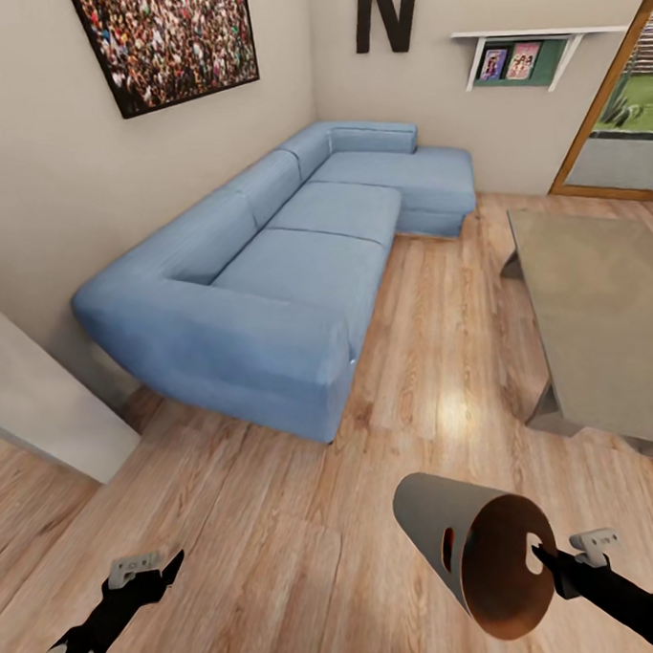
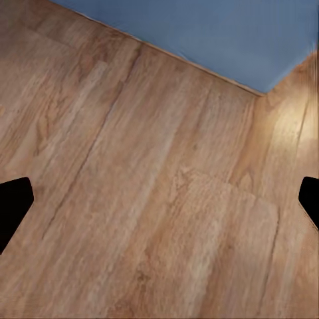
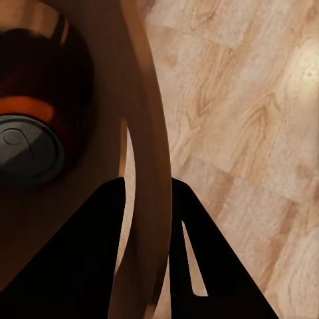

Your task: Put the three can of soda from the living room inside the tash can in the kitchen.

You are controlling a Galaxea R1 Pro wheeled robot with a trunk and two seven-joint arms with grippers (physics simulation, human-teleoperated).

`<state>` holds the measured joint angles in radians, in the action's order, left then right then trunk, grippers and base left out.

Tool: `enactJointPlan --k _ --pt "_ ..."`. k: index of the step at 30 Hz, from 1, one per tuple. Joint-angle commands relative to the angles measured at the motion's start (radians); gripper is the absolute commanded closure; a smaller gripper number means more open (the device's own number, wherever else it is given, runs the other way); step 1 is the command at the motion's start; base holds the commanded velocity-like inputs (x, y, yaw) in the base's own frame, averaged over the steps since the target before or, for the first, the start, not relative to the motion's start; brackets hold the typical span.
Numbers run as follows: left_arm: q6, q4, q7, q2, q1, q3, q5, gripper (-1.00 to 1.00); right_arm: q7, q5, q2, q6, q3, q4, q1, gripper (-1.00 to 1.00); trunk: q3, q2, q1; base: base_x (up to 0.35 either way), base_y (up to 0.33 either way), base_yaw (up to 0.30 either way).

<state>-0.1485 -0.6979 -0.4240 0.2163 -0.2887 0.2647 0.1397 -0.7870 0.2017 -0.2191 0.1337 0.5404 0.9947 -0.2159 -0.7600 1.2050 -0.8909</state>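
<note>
The tash can, pale grey outside and coppery brown inside, hangs tilted over the wood floor at the front right, its mouth facing me. My right gripper is shut on its rim, one finger inside and one outside. In the right wrist view an orange can of soda with a grey lid lies inside the bin. A dark shape beyond it is too dim to name. My left gripper hovers open over bare floor at the front left, its fingers spread wide with nothing between them.
A blue corner sofa runs along the left and far walls. A grey-brown table stands at the right. A white block juts in at the left. A wood-framed door is at the far right.
</note>
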Motion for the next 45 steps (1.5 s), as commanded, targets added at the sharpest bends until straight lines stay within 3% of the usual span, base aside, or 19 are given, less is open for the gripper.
enactJointPlan --k 1,5,7,10,13,17,23,34,45 --pt "0.003 -0.014 0.0 0.0 -0.001 -0.001 -0.001 -1.0 -0.009 -0.01 0.0 0.003 0.001 0.0 0.0 1.0 0.001 0.0 0.0 0.0 0.0 0.116" --pt "0.026 -0.088 -0.001 0.0 0.0 -0.021 -0.001 -1.0 -0.009 -0.01 0.0 0.002 0.005 -0.001 0.0 1.0 0.006 0.0 0.0 0.0 0.0 0.127" --pt "0.036 -0.144 -0.001 0.001 0.002 -0.061 0.0 -1.0 -0.009 -0.009 0.0 0.001 0.007 -0.002 0.0 1.0 0.009 0.0 0.0 0.0 0.0 0.132" --pt "0.035 -0.183 -0.003 0.001 0.004 -0.08 0.0 -1.0 -0.009 -0.011 -0.001 0.001 0.009 -0.002 0.0 1.0 0.011 0.0 0.0 0.0 0.0 0.129" --pt "0.033 -0.212 -0.003 0.0 0.012 -0.097 -0.001 -1.0 -0.009 -0.012 -0.002 0.001 0.01 -0.002 0.0 1.0 0.013 0.0 0.0 0.0 0.0 0.103" --pt "0.045 -0.188 0.013 -0.016 -0.008 -0.12 0.001 -1.0 0.004 0.018 0.021 -0.02 -0.014 -0.025 -0.012 1.0 0.013 0.0 0.0 0.0 0.0 0.0" --pt "0.045 -0.154 0.013 -0.016 -0.008 -0.12 0.001 -1.0 0.006 0.044 0.035 -0.023 -0.056 -0.035 -0.012 1.0 0.013 0.0 0.0 0.0 0.0 0.0" --pt "0.039 -0.144 0.007 -0.011 -0.002 -0.114 0.001 -1.0 0.015 0.103 0.031 -0.033 -0.05 -0.041 -0.006 1.0 0.013 0.0 0.0 0.0 0.0 0.0" --pt "0.041 -0.126 -0.055 -0.028 0.038 -0.109 -0.005 -1.0 0.023 0.158 0.06 -0.082 -0.032 -0.034 0.028 1.0 0.013 0.0 0.0 0.0 0.0 0.0"
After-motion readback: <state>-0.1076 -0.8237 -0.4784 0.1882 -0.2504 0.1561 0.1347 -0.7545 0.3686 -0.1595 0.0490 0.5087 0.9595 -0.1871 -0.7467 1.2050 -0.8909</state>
